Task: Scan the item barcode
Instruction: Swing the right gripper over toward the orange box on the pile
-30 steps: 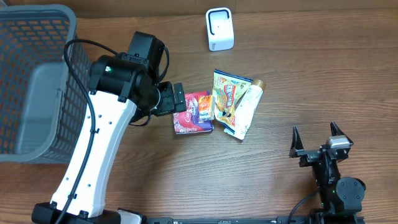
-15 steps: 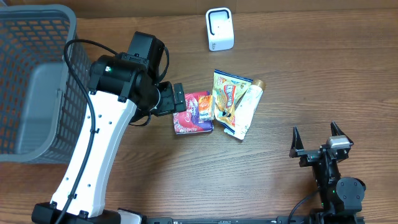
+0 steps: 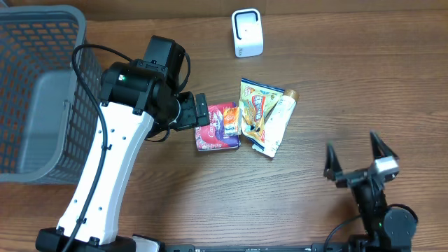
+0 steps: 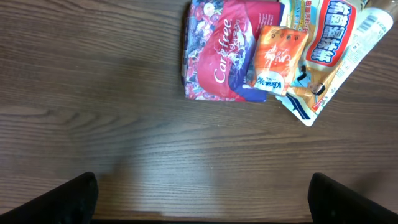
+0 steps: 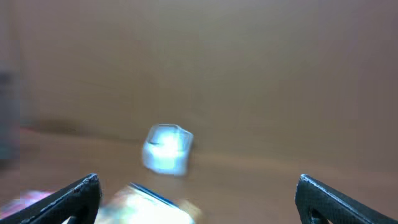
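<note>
**Left claw wide open beside the packs, nothing lifted yet**

The left claw (image 3: 204,112) hangs fully spread and empty at the left edge of the red pack (image 3: 217,127), probably lined up to take it as the nearest item. That pack lies flat mid-surface (image 3: 315,84). An orange sachet (image 4: 277,59) overlaps its right side, and a yellow pack (image 3: 255,108) and a tube (image 3: 278,119) lie just beside it, so a clean grip likely has to come from the free left edge. The scanner (image 3: 247,33) stands upright well apart at the far edge, its window turned toward the items, where a lifted barcode can be shown to it. The right claw (image 3: 352,150) sits equally agape and empty, near the front right. The basket (image 3: 42,91) waits at far left, presumably for scanned goods.
</note>
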`<action>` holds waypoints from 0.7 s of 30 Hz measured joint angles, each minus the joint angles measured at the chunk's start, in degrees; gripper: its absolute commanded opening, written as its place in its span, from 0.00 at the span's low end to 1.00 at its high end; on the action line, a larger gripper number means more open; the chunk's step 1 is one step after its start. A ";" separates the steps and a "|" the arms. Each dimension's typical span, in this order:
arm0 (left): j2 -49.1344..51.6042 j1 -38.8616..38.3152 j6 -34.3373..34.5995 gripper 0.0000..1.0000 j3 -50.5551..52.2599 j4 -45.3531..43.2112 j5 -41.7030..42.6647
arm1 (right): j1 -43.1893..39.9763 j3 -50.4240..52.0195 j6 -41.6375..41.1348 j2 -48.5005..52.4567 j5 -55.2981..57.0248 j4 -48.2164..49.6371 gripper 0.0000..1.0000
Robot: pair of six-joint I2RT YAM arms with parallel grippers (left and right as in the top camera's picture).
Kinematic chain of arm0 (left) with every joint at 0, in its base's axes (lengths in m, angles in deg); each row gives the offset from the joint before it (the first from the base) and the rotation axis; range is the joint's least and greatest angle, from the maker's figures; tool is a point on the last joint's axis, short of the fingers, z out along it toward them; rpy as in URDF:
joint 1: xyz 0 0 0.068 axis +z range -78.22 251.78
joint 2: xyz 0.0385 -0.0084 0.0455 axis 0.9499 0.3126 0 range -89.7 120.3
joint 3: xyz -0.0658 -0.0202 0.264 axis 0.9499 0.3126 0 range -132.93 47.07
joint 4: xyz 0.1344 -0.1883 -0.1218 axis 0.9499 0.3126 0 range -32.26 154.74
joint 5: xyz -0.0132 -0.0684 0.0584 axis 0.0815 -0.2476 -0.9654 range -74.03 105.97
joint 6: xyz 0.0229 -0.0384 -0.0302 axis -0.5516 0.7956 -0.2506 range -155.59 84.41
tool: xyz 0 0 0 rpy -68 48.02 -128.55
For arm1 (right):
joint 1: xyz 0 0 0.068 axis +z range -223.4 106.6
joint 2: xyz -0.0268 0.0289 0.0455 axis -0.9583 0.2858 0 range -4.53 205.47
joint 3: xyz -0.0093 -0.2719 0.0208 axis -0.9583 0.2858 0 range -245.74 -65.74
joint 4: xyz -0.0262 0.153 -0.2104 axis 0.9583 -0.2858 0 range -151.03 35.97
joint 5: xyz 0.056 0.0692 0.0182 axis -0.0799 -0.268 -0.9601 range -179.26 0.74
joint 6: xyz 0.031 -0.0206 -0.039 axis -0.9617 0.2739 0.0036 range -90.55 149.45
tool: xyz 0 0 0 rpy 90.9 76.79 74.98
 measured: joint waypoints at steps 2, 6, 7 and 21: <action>0.00 0.00 0.00 1.00 0.00 0.00 0.00 | 0.00 0.00 -2.51 0.00 -9.03 5.62 1.00; 0.00 0.00 0.00 1.00 0.00 -0.04 0.00 | 0.00 0.00 -5.01 0.04 -21.22 16.04 1.00; 0.00 0.00 0.00 1.00 0.00 0.02 0.02 | 0.00 0.00 -5.31 0.04 -22.69 19.30 1.00; 0.00 0.00 0.00 1.00 0.00 -0.02 0.00 | 0.00 -23.41 0.28 9.92 -18.75 -1.07 1.00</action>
